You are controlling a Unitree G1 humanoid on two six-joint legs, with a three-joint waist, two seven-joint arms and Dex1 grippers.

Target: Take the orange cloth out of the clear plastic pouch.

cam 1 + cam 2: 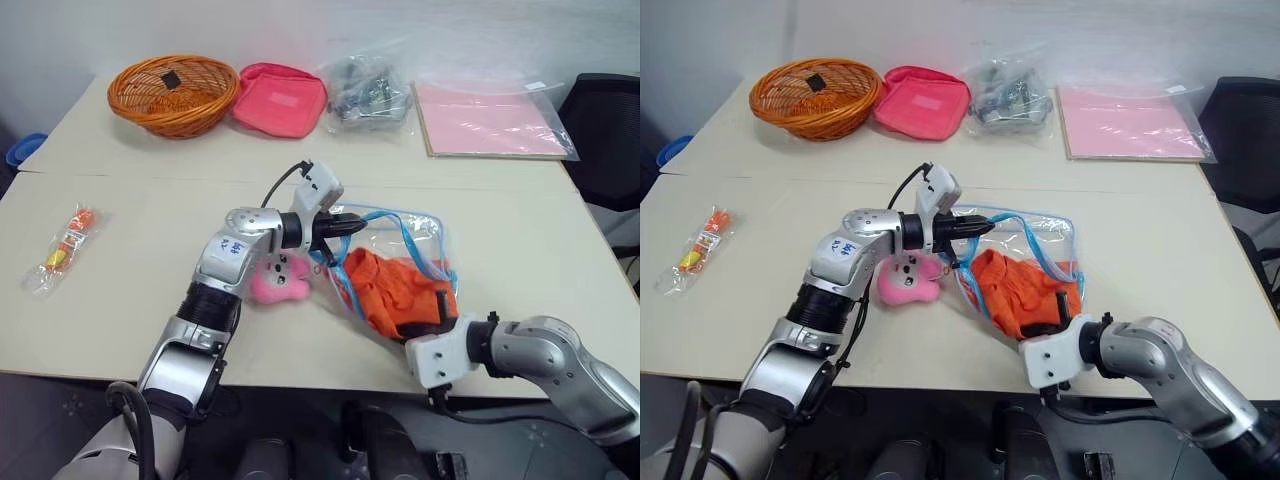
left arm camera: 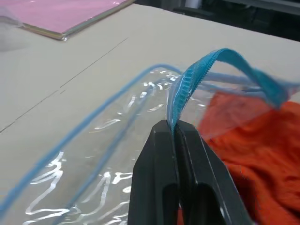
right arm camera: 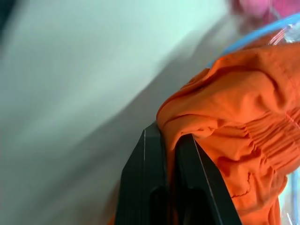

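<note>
While my left end effector [image 2: 174, 129] is clenched on the light-blue zipper trim of the clear plastic pouch [image 1: 420, 235] and my right end effector [image 3: 168, 136] is pinched on a fold of the orange cloth [image 1: 395, 290], I see the cloth bunched at the pouch mouth, part of it seemingly still under the plastic. My worry is that the cloth snags on the trim and drags the whole pouch toward me, or that the thin fold slips from the right fingers, or the trim from the left. The pink plush charm [image 1: 277, 282] lies just beside my left forearm and could get swept along. The tabletop [image 1: 150, 270] is pale and smooth, so the pouch slides easily. Along the far side sit an orange wicker basket [image 1: 172, 93], a pink fabric pouch [image 1: 280, 100], a wrinkled clear bag [image 1: 365, 92] and a sleeve of pink paper [image 1: 490, 120]; a snack packet [image 1: 66, 243] lies well apart, and a dark chair [image 1: 610, 140] stands beyond the tabletop.
</note>
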